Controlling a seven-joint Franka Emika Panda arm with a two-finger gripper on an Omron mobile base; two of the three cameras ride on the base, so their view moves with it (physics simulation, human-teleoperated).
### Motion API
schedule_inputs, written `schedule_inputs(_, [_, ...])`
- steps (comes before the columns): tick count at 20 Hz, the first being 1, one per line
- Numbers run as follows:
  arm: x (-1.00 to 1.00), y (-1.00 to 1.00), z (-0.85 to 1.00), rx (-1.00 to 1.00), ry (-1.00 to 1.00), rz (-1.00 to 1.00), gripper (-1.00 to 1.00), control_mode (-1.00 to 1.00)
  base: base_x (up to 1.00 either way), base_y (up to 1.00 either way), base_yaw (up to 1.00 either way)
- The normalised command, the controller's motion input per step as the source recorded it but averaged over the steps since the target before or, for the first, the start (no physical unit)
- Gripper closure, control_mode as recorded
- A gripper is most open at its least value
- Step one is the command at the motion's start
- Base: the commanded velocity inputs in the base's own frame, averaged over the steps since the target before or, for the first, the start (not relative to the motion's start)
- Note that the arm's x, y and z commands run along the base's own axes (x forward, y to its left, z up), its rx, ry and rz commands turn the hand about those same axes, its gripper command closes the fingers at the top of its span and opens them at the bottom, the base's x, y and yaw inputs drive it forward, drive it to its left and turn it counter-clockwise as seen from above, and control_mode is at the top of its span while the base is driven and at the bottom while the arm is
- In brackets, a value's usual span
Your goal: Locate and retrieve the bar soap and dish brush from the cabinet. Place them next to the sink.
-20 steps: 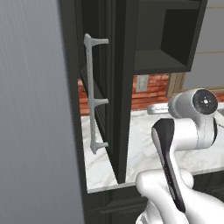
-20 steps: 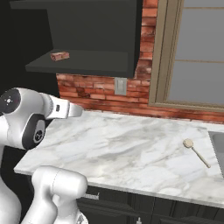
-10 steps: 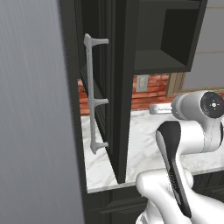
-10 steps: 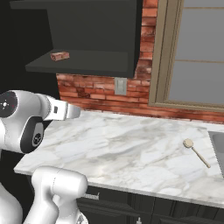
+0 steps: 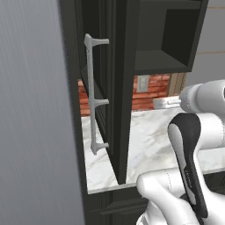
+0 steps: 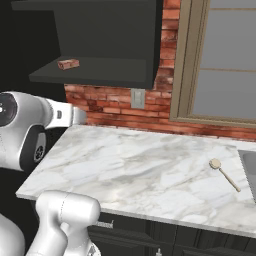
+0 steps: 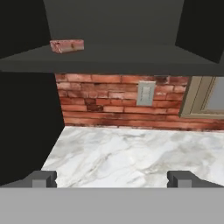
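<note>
1. At your far left in the left base view you have the open cabinet door (image 5: 121,88), black and seen edge-on, with a pale grey handle (image 5: 93,94) running down its face.
2. Next comes the cabinet (image 6: 107,42) itself, matte black and mounted on the red brick wall (image 6: 115,107). You see the bar soap (image 6: 68,63), a small reddish block, lying flat on the cabinet floor toward its left side; in the hand view it sits at upper left (image 7: 66,45).
3. Your gripper (image 7: 112,179) is spread as wide as it goes and holds nothing. Its two dark fingertips (image 7: 40,178) rise at the bottom of the hand view, over the marble counter (image 6: 145,175), below the cabinet and well apart from the soap.
4. On the brick under the cabinet's right end you can pick out a grey wall outlet (image 6: 136,98).
5. Right of that stands the window (image 6: 222,60) in a tan frame.
6. Far right, the dish brush (image 6: 224,173) lies flat on the counter with its round head toward the wall, just beside the sink (image 6: 249,165) edge.
</note>
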Motion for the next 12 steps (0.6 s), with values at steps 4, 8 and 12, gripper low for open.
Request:
schedule_inputs(4, [-0.15, 0.04, 0.47, 0.02, 0.00, 0.00, -1.00, -1.00, 0.00, 0.00, 0.00])
schedule_inputs(8, [-0.21, 0.23, 0.44, -0.04, -0.05, 0.00, -1.00, -1.00, 0.00, 0.00, 0.00])
schedule_inputs(12, [-0.16, 0.17, 0.19, -0.02, 0.00, 0.02, -1.00, -1.00, 0.00, 0.00, 0.00])
